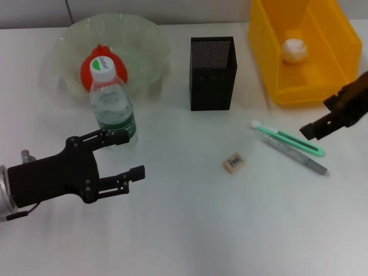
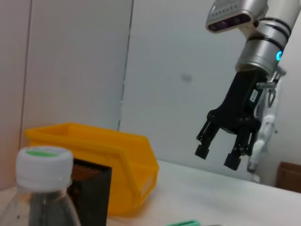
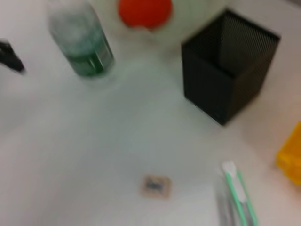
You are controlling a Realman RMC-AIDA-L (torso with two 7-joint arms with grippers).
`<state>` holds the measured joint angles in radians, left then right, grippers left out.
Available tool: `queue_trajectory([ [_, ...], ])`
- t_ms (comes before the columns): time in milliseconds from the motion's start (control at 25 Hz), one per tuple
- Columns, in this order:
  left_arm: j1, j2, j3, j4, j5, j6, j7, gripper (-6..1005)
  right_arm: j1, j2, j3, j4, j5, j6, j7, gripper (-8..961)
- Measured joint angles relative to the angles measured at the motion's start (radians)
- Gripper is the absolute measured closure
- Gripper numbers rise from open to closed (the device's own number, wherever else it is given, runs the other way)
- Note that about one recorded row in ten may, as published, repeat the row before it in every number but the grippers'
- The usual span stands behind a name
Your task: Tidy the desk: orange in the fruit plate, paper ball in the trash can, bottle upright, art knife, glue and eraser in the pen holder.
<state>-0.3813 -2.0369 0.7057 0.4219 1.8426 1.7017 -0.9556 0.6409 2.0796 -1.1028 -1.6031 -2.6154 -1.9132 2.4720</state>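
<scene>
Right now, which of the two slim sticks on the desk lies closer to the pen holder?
The art knife, green with a white tip. It lies on the pen holder side of the grey glue, which rests alongside it.

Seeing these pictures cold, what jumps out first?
The bright yellow trash can at the far right, a paper ball inside it, and the orange in the fruit plate behind the upright bottle. Near the right tool lie the glue, art knife and eraser.

A plain white desk (image 1: 190, 230) stands before pale panelled walls (image 2: 160, 70) with thin vertical seams.
</scene>
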Motion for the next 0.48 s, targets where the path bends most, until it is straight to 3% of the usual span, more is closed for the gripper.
queue_trajectory([
  [240, -0.001, -0.012, 0.01, -0.004, 0.001, -0.061, -0.002, 197, 0.039, 0.003, -0.224, 0.073, -0.175, 0.164, 0.126, 148],
  [480, -0.001, -0.017, 0.008, -0.005, 0.001, -0.1, -0.025, 197, 0.048, 0.004, -0.28, 0.233, -0.178, 0.341, 0.134, 163],
])
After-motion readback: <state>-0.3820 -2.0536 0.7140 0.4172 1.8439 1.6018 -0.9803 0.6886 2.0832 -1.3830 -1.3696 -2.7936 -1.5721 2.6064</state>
